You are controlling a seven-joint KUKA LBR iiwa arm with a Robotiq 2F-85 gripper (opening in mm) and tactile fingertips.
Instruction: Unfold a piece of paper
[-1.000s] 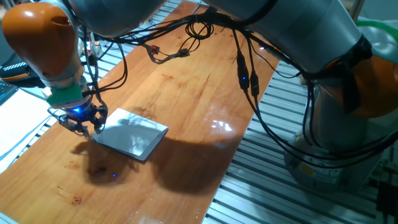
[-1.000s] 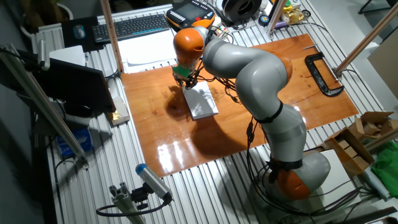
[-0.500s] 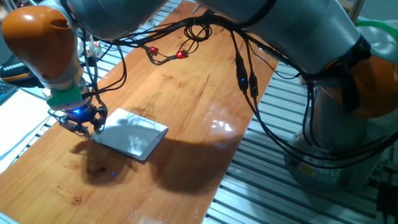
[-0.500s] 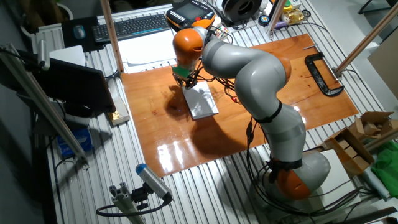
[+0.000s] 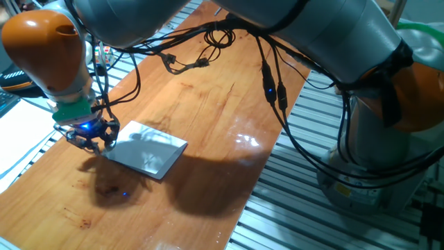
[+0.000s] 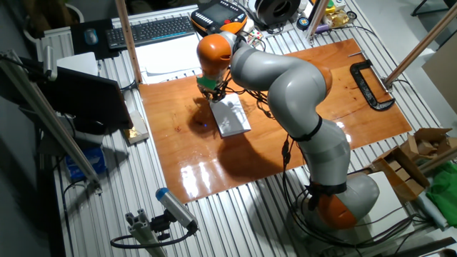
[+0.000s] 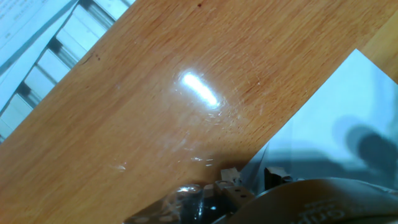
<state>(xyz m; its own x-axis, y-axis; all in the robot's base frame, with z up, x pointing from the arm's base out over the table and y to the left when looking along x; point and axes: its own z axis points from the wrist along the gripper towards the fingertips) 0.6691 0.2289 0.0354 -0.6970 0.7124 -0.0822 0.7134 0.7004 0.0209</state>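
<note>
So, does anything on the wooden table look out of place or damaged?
Nothing stands out. The folded piece of paper lies flat on the wooden table, with no visible tear, and the gripper is at its corner. The loose cables are only the arm's own wiring.

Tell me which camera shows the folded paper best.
One fixed view: the whole paper lies close and unblocked beside the hand. The other fixed view shows it small and far. The hand view catches only one corner.
</note>
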